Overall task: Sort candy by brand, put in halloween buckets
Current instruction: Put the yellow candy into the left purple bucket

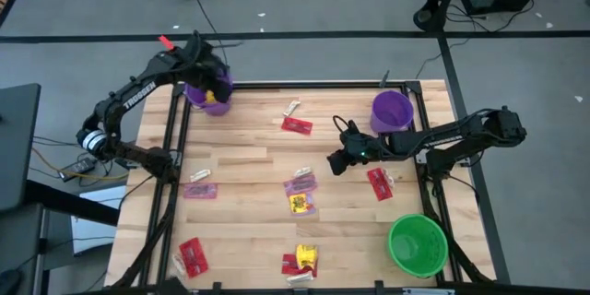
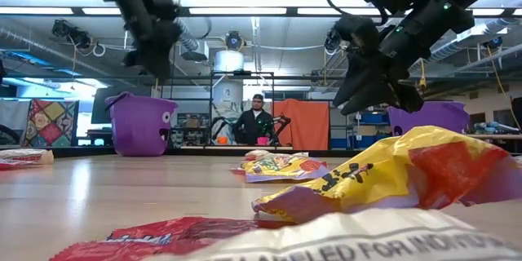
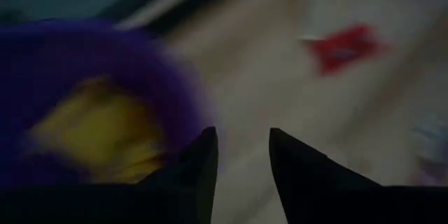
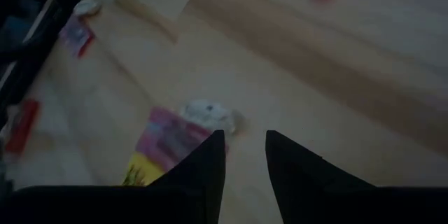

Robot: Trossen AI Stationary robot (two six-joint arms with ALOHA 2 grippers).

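My left gripper [image 1: 210, 81] hangs open over the far-left purple bucket [image 1: 206, 92], which has a yellow candy [image 3: 105, 129] lying inside. My right gripper [image 1: 337, 160] is open above the table's middle, empty, just right of a pink candy [image 1: 300, 183] with a yellow one [image 1: 300, 204] beside it. In the right wrist view the pink candy [image 4: 171, 140] and a small whitish piece [image 4: 210, 115] lie ahead of the fingertips [image 4: 245, 138]. A second purple bucket [image 1: 392, 111] stands far right, and the green bucket [image 1: 417, 244] near right.
More candy lies flat on the wood: red pieces [image 1: 297, 125], [image 1: 379, 183], [image 1: 192, 256], a pink one [image 1: 200, 191], a yellow-and-red pair [image 1: 302, 258] at the near edge. A dark frame [image 1: 175, 147] borders the table. A person [image 2: 258, 122] sits beyond it.
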